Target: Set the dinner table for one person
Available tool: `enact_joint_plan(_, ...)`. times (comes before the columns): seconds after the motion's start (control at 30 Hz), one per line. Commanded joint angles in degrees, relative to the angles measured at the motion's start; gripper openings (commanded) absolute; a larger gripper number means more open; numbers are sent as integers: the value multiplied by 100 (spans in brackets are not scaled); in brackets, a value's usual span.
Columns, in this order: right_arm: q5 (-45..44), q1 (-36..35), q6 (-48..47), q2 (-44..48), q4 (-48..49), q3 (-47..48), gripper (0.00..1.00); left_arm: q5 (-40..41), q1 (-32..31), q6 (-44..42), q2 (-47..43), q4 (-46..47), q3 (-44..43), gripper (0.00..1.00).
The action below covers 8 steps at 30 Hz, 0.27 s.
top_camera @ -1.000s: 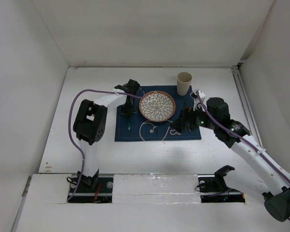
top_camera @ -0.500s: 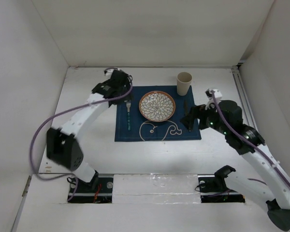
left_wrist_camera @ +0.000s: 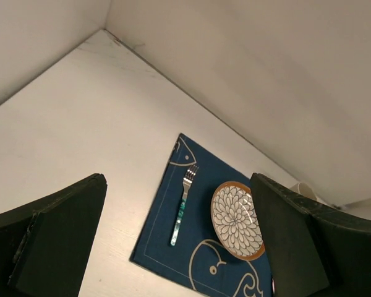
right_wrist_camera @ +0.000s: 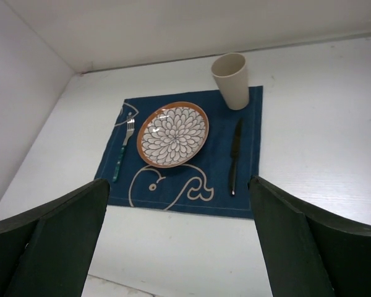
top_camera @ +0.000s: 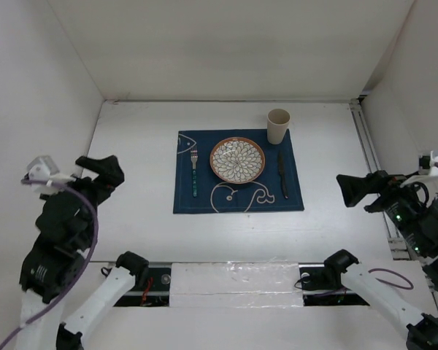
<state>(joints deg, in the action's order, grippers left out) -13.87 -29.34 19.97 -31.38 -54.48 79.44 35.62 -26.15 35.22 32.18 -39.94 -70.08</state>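
Left tool (top_camera: pixel 106 175): jaws spread wide, holding nothing, up off the left side.
Right tool (top_camera: pixel 350 191): same deal, wide and empty, off the right side.
Surface (top_camera: pixel 131 146): big and white, lying below and ahead of both tools, with the blue mat (top_camera: pixel 204 200) in its middle.
On the mat: plate (top_camera: pixel 237 160) in the centre, fork (top_camera: pixel 194 171) just left of it, knife (top_camera: pixel 282 173) just right, cup (top_camera: pixel 278 125) at the far right corner.
Long axis: fork and knife both run near-to-far, parallel.
Nearer arm: left for the fork, right for the knife and cup.
In the way: we see nothing between either tool and the mat.
Our read: looks finished (as far as we can judge).
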Motion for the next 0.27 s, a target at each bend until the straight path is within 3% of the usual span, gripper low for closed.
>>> enact_joint_plan(0.0,-547,-36,42,96,-818,492,100,411,-4,29,-501,-356,197,100)
enact_joint_plan(0.13,-617,-36,42,220,-951,608,100,542,-4,81,-1213,-497,407,100)
enact_joint_plan(0.23,-617,-36,42,220,-890,608,100,543,-4,133,-1267,-566,461,100)
